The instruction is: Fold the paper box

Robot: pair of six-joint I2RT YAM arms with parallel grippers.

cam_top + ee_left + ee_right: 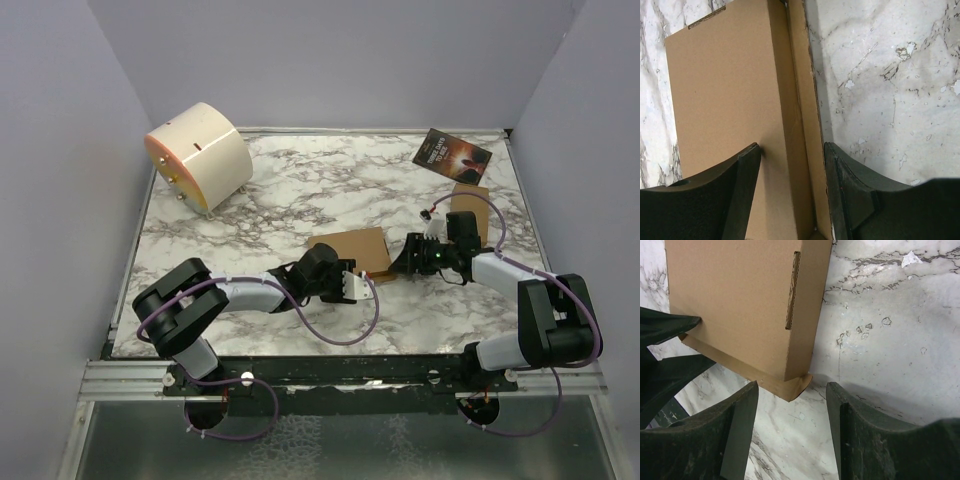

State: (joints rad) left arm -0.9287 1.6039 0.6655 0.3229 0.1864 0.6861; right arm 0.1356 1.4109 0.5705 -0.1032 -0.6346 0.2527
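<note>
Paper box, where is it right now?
In the top view the paper box lies on the table, just right of the middle, with the left pincer at its near edge and the right pincer at its right end.

You have a plain brown paper box [350, 248] on a white tabletop [300, 190] veined with grey marbling. The fingers [710, 200] are black. The booklet [452, 153] is dark with reddish print, and the drum [200, 155] is cream.

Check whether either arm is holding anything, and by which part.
Nothing held: left fingers straddle a long edge of the paper box unclamped; right fingers open, short of its corner.
</note>
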